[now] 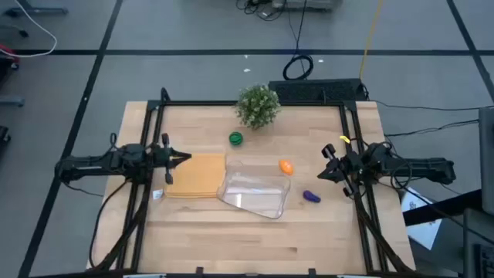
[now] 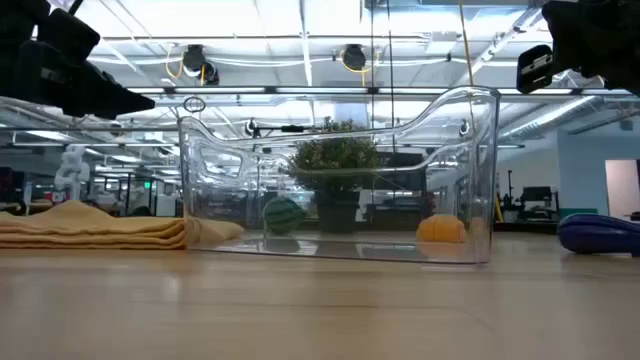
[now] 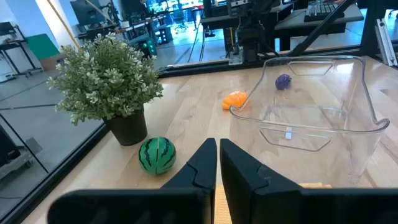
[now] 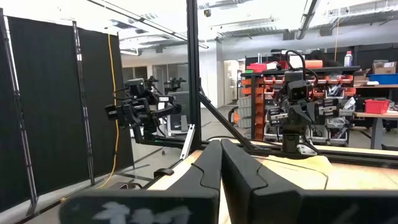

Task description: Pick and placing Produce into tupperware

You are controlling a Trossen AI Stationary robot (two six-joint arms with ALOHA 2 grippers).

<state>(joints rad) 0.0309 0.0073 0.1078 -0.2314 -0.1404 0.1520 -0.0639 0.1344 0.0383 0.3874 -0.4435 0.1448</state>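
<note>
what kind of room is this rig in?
Looks like an open robotics lab or workshop: a wooden table in a black frame, shelves of parts bins behind, another robot arm farther off, and desks with monitors.

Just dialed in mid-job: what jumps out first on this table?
The clear tupperware sits mid-table with nothing in it, beside a tan folded mat. All three produce pieces lie outside it: the green striped ball near the potted plant, the orange piece at the container's far rim, the purple piece toward the right arm. Both grippers, left and right, wait at the table's sides, jaws shut and holding nothing.
</note>
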